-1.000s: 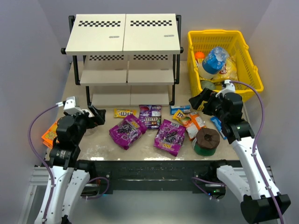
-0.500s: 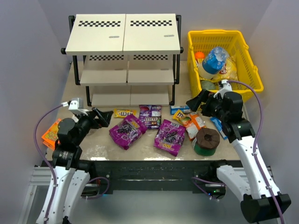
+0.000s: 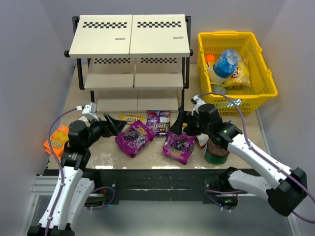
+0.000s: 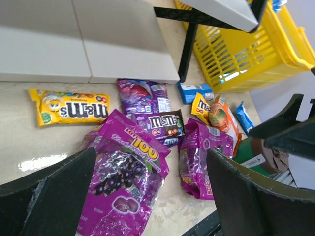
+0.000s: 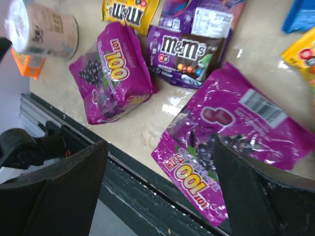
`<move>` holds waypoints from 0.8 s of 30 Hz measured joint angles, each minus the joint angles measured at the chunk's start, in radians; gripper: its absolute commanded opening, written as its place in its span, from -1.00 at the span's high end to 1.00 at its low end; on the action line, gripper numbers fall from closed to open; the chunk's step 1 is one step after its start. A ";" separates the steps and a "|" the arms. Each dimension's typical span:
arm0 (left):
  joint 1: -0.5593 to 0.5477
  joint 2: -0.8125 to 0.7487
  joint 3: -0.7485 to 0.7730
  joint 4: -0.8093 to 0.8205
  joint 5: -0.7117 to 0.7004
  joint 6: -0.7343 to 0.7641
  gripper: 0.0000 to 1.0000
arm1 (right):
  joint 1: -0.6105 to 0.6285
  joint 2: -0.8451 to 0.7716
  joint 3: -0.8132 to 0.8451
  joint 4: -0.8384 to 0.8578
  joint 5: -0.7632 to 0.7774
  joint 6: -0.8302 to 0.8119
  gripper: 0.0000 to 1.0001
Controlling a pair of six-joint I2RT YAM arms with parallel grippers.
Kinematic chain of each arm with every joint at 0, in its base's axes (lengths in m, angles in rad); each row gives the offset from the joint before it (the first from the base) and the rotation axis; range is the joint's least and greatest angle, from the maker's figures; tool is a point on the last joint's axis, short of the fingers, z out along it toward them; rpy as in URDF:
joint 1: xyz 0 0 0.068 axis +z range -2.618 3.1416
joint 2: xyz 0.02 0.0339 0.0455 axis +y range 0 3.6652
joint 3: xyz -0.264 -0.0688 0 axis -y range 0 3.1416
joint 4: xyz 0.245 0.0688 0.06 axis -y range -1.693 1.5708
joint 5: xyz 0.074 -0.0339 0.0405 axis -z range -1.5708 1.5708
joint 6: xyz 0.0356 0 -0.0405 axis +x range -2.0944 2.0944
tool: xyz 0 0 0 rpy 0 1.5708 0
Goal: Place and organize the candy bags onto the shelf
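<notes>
Shelf (image 3: 129, 34) looks empty, I think; all bags (image 3: 133, 137) lie on the tabletop (image 3: 101, 150), both jaws wide open, holding nothing.

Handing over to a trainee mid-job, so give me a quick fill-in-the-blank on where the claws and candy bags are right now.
1. The left claw and right claw are both ____, holding nothing.
2. The large purple bags lie on the ____, not on the shelf.
3. The blue-capped bottle sits inside the ____ basket.
Missing words: open; table; yellow.
</notes>
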 measured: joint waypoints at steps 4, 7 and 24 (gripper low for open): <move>0.000 0.037 0.025 -0.045 -0.041 0.001 -0.97 | 0.124 0.083 -0.006 0.062 0.054 0.051 -0.80; 0.000 0.043 0.027 -0.076 -0.069 0.001 -0.96 | 0.248 0.156 -0.007 0.120 0.106 0.118 -0.80; 0.000 0.073 0.165 -0.191 -0.180 0.026 -0.96 | 0.554 0.547 0.067 0.356 0.405 0.535 -0.66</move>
